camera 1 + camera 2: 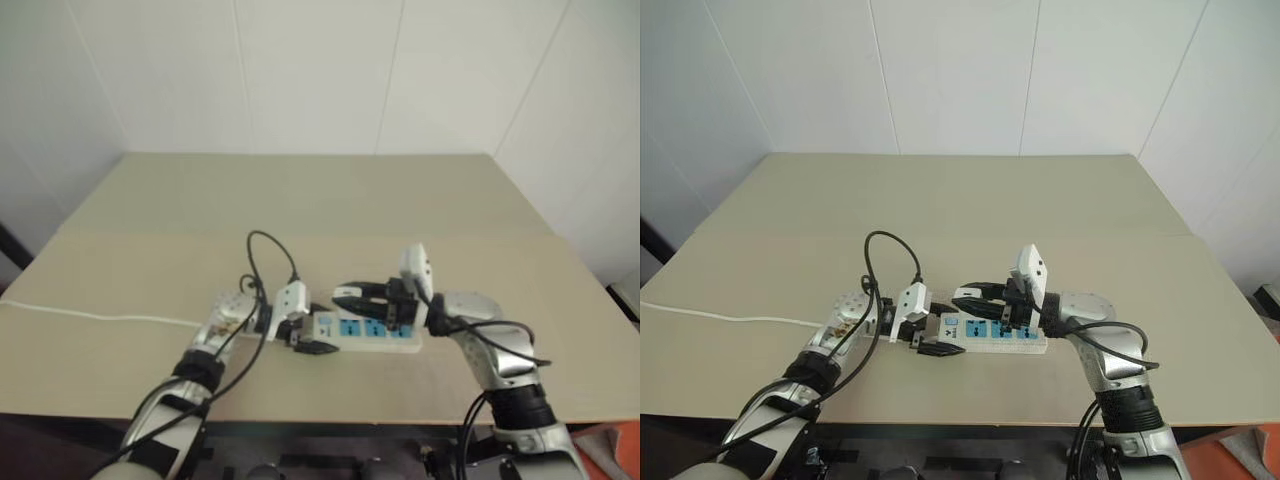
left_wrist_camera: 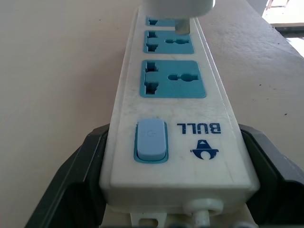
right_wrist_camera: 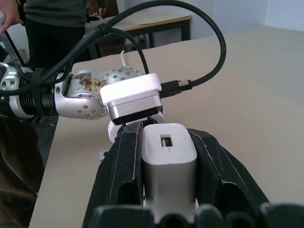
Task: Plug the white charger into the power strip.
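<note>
**Charger poised over the strip, insertion pending**

While my left pincer (image 2: 156, 209) clamps the switch end of the power strip (image 2: 173, 123) and pins it flat on the worktop (image 1: 300, 200), my right pincer (image 3: 164, 156) is closed on the white charger (image 3: 169, 161), one black finger on each side. I judge the step in hand to be alignment. In the left wrist view the charger's underside hangs just above the strip's far sockets, a metal prong showing and not yet seated. The next move calls for squaring the prongs with one blue socket's slots, then pressing straight down while the left keeps the strip from sliding. The strip lies near the worktop's front edge, between both pincers.
</note>
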`<move>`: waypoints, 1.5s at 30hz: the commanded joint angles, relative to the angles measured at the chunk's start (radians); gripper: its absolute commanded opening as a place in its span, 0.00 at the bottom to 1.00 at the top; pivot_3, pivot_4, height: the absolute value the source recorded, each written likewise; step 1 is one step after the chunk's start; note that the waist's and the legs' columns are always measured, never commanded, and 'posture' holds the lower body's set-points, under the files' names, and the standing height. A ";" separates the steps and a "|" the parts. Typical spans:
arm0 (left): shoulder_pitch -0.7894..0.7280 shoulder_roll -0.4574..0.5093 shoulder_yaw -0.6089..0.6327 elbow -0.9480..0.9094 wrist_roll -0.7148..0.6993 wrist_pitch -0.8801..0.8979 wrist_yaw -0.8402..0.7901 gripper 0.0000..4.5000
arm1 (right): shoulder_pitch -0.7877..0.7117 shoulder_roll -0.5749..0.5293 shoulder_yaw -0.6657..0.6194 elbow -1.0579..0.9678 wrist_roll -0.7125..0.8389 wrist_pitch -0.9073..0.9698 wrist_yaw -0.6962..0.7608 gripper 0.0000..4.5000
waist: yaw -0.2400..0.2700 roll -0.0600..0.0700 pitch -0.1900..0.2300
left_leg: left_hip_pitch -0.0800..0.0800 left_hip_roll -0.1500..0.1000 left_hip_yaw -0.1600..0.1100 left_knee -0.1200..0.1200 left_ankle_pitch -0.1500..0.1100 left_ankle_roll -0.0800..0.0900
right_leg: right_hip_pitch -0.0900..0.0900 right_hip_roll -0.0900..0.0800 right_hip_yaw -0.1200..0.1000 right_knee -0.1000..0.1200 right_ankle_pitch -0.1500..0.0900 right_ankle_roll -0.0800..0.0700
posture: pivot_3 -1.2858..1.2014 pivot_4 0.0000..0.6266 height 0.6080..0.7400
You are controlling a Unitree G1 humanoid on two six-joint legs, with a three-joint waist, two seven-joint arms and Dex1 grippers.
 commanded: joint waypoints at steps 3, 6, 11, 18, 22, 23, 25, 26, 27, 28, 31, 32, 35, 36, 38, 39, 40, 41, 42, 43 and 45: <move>0.066 0.020 -0.054 -0.007 0.044 0.045 -0.007 0.74 | -0.013 0.025 0.030 0.055 -0.027 -0.122 -0.001 0.27 | -0.002 0.000 0.000 | 0.000 0.000 0.000 0.000 0.000 0.000 | 0.000 0.000 0.000 0.000 0.000 0.000 | 0.52 0.24 1.00; 0.080 0.025 -0.056 -0.031 0.038 0.055 -0.009 0.74 | -0.017 0.040 0.045 0.088 -0.039 -0.159 -0.005 0.27 | -0.004 0.000 0.000 | 0.000 0.000 0.000 -0.001 0.000 0.000 | 0.000 0.000 0.000 0.000 0.000 0.000 | 0.52 0.24 1.00; 0.105 0.029 -0.053 -0.067 0.026 0.085 0.002 0.74 | -0.022 0.045 0.051 0.135 -0.051 -0.197 -0.008 0.27 | -0.005 0.000 0.000 | 0.000 0.000 0.000 -0.001 0.000 0.000 | 0.000 0.000 0.000 0.000 0.000 0.000 | 0.52 0.24 1.00; 0.116 0.043 -0.064 -0.092 0.024 0.097 -0.001 0.74 | -0.042 0.031 0.041 0.174 -0.046 -0.213 -0.001 0.27 | -0.014 0.000 0.000 | 0.003 0.000 0.000 -0.003 0.000 0.000 | 0.000 0.000 0.000 0.000 -0.001 -0.001 | 0.52 0.24 1.00; 0.117 0.041 -0.065 -0.098 0.021 0.102 0.002 0.74 | -0.047 0.018 0.043 0.196 -0.054 -0.224 0.011 0.27 | -0.016 0.000 0.000 | 0.003 0.000 0.000 -0.004 0.000 0.000 | 0.000 0.000 0.000 0.000 -0.001 -0.001 | 0.52 0.24 1.00; 0.120 0.040 -0.065 -0.101 0.019 0.104 0.003 0.74 | -0.045 0.016 0.045 0.202 -0.057 -0.230 0.016 0.27 | -0.016 0.000 0.000 | 0.003 0.000 0.000 -0.004 0.000 0.000 | 0.000 0.000 0.000 0.000 -0.001 -0.001 | 0.52 0.24 1.00; 0.123 0.041 -0.064 -0.111 0.015 0.113 0.002 0.74 | -0.045 0.013 0.046 0.216 -0.064 -0.243 0.024 0.27 | -0.015 0.000 0.000 | 0.003 0.000 0.000 -0.004 0.000 0.000 | 0.000 0.000 0.000 0.000 -0.001 -0.001 | 0.52 0.24 1.00; 0.124 0.042 -0.064 -0.114 0.014 0.116 0.001 0.74 | -0.046 0.014 0.045 0.224 -0.067 -0.250 0.025 0.27 | -0.015 0.000 0.000 | 0.003 0.000 0.000 -0.004 0.000 0.000 | 0.000 0.000 0.000 0.000 -0.001 -0.001 | 0.52 0.24 1.00; 0.126 0.044 -0.065 -0.118 0.014 0.118 0.001 0.74 | -0.046 0.015 0.046 0.235 -0.070 -0.256 0.026 0.27 | -0.015 0.000 0.000 | 0.003 0.000 0.000 -0.004 0.000 0.000 | 0.000 0.000 0.000 0.000 -0.001 -0.001 | 0.52 0.24 1.00; 0.128 0.046 -0.065 -0.120 0.014 0.119 0.000 0.74 | -0.046 0.016 0.047 0.244 -0.073 -0.262 0.028 0.27 | -0.015 0.000 0.000 | 0.003 0.000 0.000 -0.004 0.000 0.000 | 0.000 0.000 0.000 0.000 -0.001 -0.001 | 0.52 0.24 1.00; 0.132 0.052 -0.066 -0.126 0.015 0.121 -0.001 0.74 | -0.037 0.019 0.055 0.265 -0.081 -0.285 0.034 0.27 | -0.016 0.000 0.000 | 0.003 0.000 0.000 -0.004 0.000 0.000 | 0.000 0.000 0.000 0.000 -0.001 -0.001 | 0.52 0.24 1.00; 0.132 0.054 -0.067 -0.127 0.016 0.121 -0.002 0.74 | -0.034 0.018 0.059 0.272 -0.086 -0.296 0.036 0.27 | -0.016 0.000 0.000 | 0.003 0.000 0.000 -0.004 0.000 0.000 | 0.000 0.000 0.000 0.000 -0.001 -0.001 | 0.52 0.24 1.00; 0.133 0.059 -0.071 -0.132 0.017 0.118 -0.008 0.74 | -0.023 0.006 0.069 0.281 -0.087 -0.314 0.059 0.27 | -0.017 0.000 0.000 | 0.003 0.000 0.000 -0.004 0.000 0.000 | 0.001 0.000 0.001 0.000 -0.001 -0.001 | 0.52 0.24 1.00; 0.135 0.062 -0.073 -0.136 0.017 0.116 -0.012 0.74 | -0.018 0.000 0.073 0.281 -0.089 -0.322 0.068 0.27 | -0.017 0.000 0.000 | 0.003 0.000 0.000 -0.004 0.000 0.000 | 0.001 0.000 0.000 0.000 -0.001 -0.001 | 0.52 0.24 1.00; 0.141 0.066 -0.072 -0.146 0.014 0.119 -0.014 0.74 | -0.010 -0.015 0.079 0.280 -0.087 -0.322 0.088 0.27 | -0.016 0.000 0.000 | 0.003 0.000 0.000 -0.004 0.000 0.000 | 0.001 0.000 0.000 0.000 -0.001 -0.001 | 0.52 0.24 1.00; 0.142 0.067 -0.072 -0.149 0.012 0.121 -0.013 0.74 | -0.009 -0.022 0.081 0.282 -0.086 -0.321 0.095 0.27 | -0.016 0.000 0.000 | 0.003 0.000 0.000 -0.004 0.000 0.000 | 0.001 0.000 0.000 0.000 -0.001 -0.001 | 0.52 0.24 1.00; 0.141 0.067 -0.070 -0.150 0.010 0.123 -0.011 0.74 | -0.010 -0.029 0.083 0.285 -0.083 -0.318 0.105 0.27 | -0.015 0.000 0.000 | 0.003 0.000 0.000 -0.004 0.000 0.000 | 0.001 0.000 0.000 0.000 -0.001 -0.001 | 0.52 0.24 1.00; 0.140 0.067 -0.070 -0.148 0.014 0.120 -0.001 0.74 | -0.012 -0.037 0.085 0.290 -0.083 -0.317 0.116 0.27 | -0.015 0.000 0.000 | 0.003 0.000 0.000 -0.004 0.000 0.000 | 0.001 0.000 0.001 0.000 -0.001 -0.001 | 0.52 0.24 1.00; 0.139 0.068 -0.072 -0.147 0.018 0.116 0.004 0.74 | -0.013 -0.044 0.088 0.293 -0.084 -0.317 0.124 0.27 | -0.014 0.000 0.000 | 0.003 0.000 0.000 -0.004 0.000 0.000 | 0.001 0.000 0.001 0.000 -0.001 -0.001 | 0.52 0.24 1.00; 0.139 0.069 -0.073 -0.146 0.019 0.111 0.004 0.74 | -0.013 -0.051 0.089 0.298 -0.085 -0.318 0.134 0.27 | -0.014 0.000 0.000 | 0.004 0.000 0.000 -0.004 0.000 0.000 | 0.002 0.000 0.000 0.000 -0.001 -0.001 | 0.52 0.24 1.00; 0.141 0.071 -0.073 -0.147 0.016 0.108 0.004 0.74 | -0.016 -0.063 0.091 0.313 -0.088 -0.320 0.150 0.27 | -0.013 0.000 0.000 | 0.005 0.000 0.000 -0.004 0.000 0.000 | 0.003 0.000 0.000 -0.001 -0.001 -0.001 | 0.52 0.24 1.00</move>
